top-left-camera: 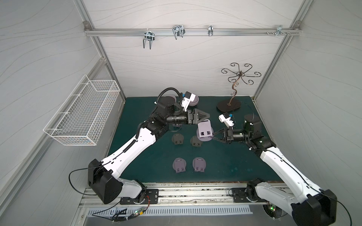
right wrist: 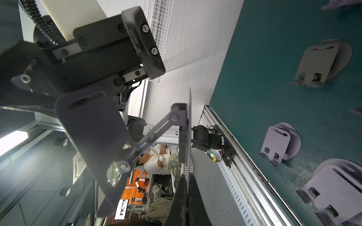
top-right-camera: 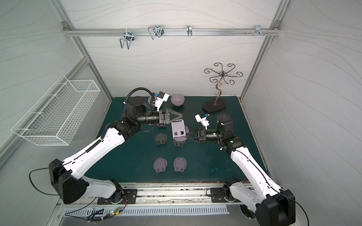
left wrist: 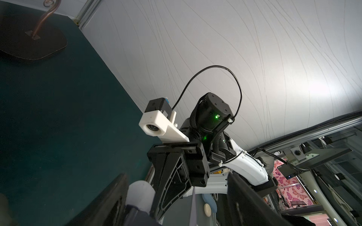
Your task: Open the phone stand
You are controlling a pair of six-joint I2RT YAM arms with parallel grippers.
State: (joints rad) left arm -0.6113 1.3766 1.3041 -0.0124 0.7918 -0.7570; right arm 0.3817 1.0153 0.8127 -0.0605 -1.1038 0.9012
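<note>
The lavender phone stand hangs above the mat in mid-table, its flat plate swung out from its round base. My right gripper is shut on the thin rim of that base. In the right wrist view, the right gripper pinches the base's rim, and the plate stands away from it on a hinged strut. My left gripper is open just behind the plate's top edge and holds nothing. In the left wrist view, its fingers stand wide apart.
Two dark folded stands and two lavender ones lie on the green mat in front. A lavender bowl and a black curled-wire stand sit at the back. A white wire basket hangs on the left wall.
</note>
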